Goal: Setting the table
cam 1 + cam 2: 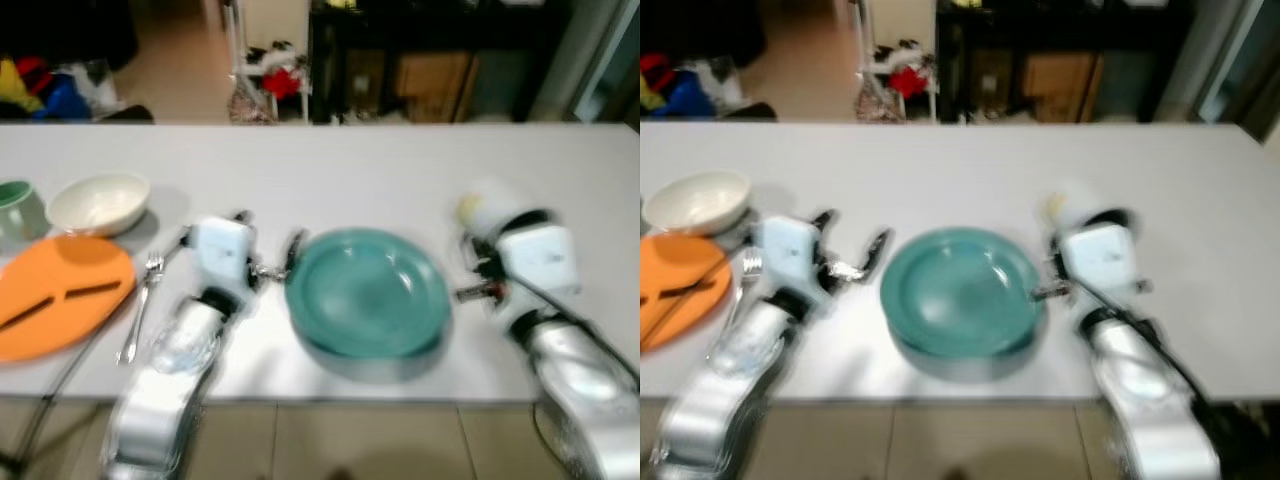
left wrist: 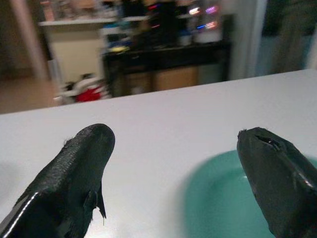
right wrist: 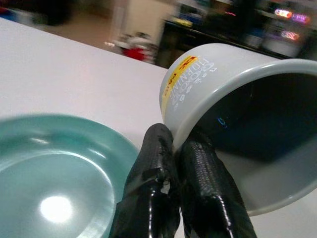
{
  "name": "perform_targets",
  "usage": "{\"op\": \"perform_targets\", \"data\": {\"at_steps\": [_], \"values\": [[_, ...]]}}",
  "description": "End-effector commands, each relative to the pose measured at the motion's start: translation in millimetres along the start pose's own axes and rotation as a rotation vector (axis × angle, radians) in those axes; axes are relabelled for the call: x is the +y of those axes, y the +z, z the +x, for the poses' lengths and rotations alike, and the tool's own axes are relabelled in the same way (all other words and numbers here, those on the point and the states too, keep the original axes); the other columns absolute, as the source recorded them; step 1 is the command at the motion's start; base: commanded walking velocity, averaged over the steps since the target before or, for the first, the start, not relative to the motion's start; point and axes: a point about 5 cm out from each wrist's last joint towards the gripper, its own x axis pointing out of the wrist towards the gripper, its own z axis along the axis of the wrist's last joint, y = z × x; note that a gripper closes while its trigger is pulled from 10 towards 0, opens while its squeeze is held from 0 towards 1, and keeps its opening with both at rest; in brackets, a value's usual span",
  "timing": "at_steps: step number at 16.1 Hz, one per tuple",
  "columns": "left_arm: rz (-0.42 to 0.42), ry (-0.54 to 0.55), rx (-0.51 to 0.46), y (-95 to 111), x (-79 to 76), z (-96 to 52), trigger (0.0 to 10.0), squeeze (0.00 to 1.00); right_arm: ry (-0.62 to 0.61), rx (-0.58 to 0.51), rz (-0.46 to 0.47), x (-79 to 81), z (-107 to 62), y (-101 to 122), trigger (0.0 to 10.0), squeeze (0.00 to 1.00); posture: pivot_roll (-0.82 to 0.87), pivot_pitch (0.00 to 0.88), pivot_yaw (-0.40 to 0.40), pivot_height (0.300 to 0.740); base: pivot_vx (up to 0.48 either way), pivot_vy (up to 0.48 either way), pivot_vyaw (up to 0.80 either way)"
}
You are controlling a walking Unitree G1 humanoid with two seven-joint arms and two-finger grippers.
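Right claw [image 3: 173, 148] pinching tilted mug [image 3: 233, 99] rim, left claw [image 2: 173, 163] spread, seemingly beside teal plate [image 1: 368, 290]

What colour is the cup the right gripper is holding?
White cup, yellow stripe with lettering, held by the right gripper; clearest in the right wrist view.

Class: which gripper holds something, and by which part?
The right gripper pinches the white cup by its rim. The left gripper is open, holding nothing.

Soft indoor light, motion blur throughout
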Motion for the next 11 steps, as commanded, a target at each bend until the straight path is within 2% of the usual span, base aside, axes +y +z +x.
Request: {"op": "perform_targets", "data": {"at_steps": [1,6,10,11], "values": [[-0.01,-0.025,-0.002,0.7,-7.3,1.4,10.0,0.0,-0.029,0.002,-0.018,-6.3,-1.8,-0.9,10.0,0.0,0.0,0.0,0.025,0.74,0.349,0.0,0.0],[-0.006,-0.027,-0.003,1.3,-6.3,1.4,10.0,0.0,-0.009,-0.002,-0.035,-3.6,-0.8,-0.7,10.0,0.0,0.01,0.0,0.024,0.74,0.35,0.0,0.0],[0.002,-0.021,-0.005,2.4,-4.5,1.2,10.0,0.0,0.018,-0.005,-0.046,-0.6,0.9,-0.2,10.0,0.0,0.02,0.0,0.019,0.74,0.351,0.0,0.8],[0.007,-0.022,-0.006,3.0,-4.5,1.3,10.0,0.0,0.031,-0.006,-0.037,0.1,2.0,-0.2,10.0,0.0,0.02,0.0,0.018,0.74,0.349,0.0,0.0]]}}
